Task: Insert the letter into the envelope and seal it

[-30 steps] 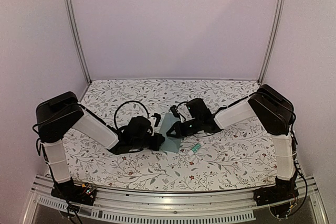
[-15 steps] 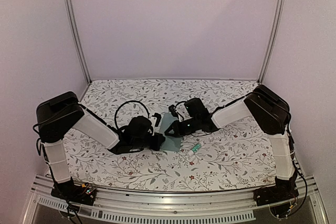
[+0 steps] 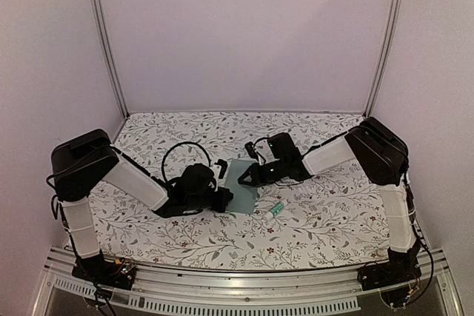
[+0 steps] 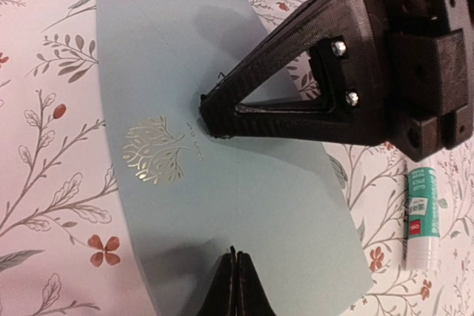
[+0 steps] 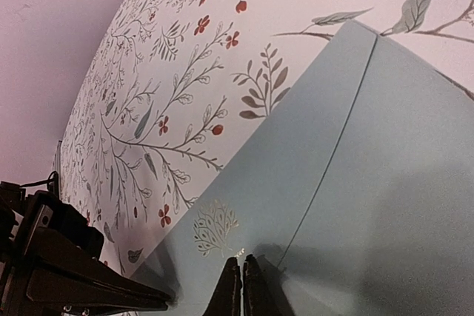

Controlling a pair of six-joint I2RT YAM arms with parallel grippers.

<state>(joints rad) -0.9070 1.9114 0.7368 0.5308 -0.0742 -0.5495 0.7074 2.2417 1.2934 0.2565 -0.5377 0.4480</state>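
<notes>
Both clenched, empty pairs, the left fingers [image 4: 227, 291] and right fingers [image 5: 232, 287], touch tip-down on the flat envelope [image 4: 274, 197] from opposite sides, its long axis lying crosswise between them.

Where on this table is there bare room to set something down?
Bare cloth lies between the envelope and the back wall, and in front of the glue stick at the near edge. Crowded centre: left claw and right claw meet over the envelope.
</notes>
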